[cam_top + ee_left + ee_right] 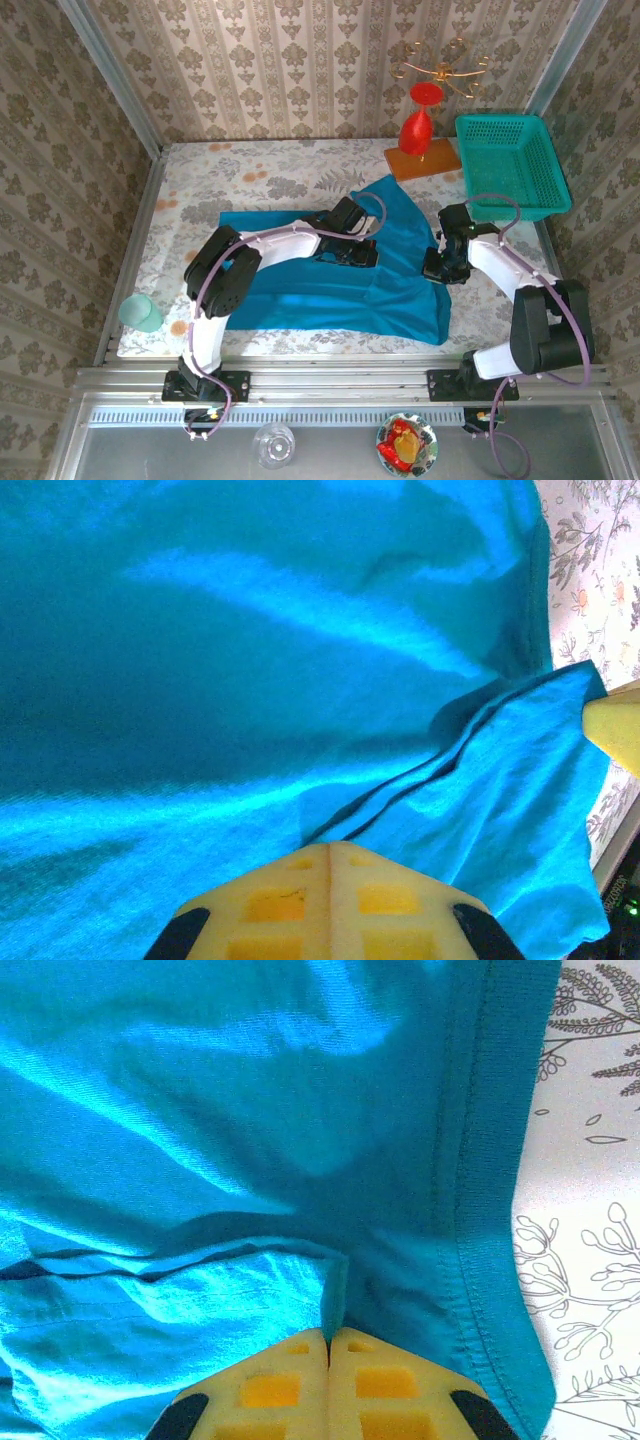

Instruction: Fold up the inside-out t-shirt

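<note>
Left tool [362, 254]: yellow pads [280, 905] pressed together, pinching a raised fold of the inside-out t-shirt [320, 295] right at the tips; in the left wrist view a dark seam line runs away from the tool [328, 848] toward its upper right, with smooth blue cloth [250, 680] spread ahead of it.

Right tool [438, 266]: pads [385, 1390] closed flat against each other, nipping a pucker of the shirt [200, 1110] at the tip [328, 1335]; the stitched hem band runs just to the right of this tool, and past the hem lies bare floral surface [590, 1210].

Shirt lies on the surface [260, 175] under and between both tools; the larger part is on the left tool's base side, and one flap reaches beyond that tool toward the far wall; the right tool sits on the shirt's right edge.

Teal mesh basket [512, 165] stands beyond the right tool, apart from the shirt.
</note>
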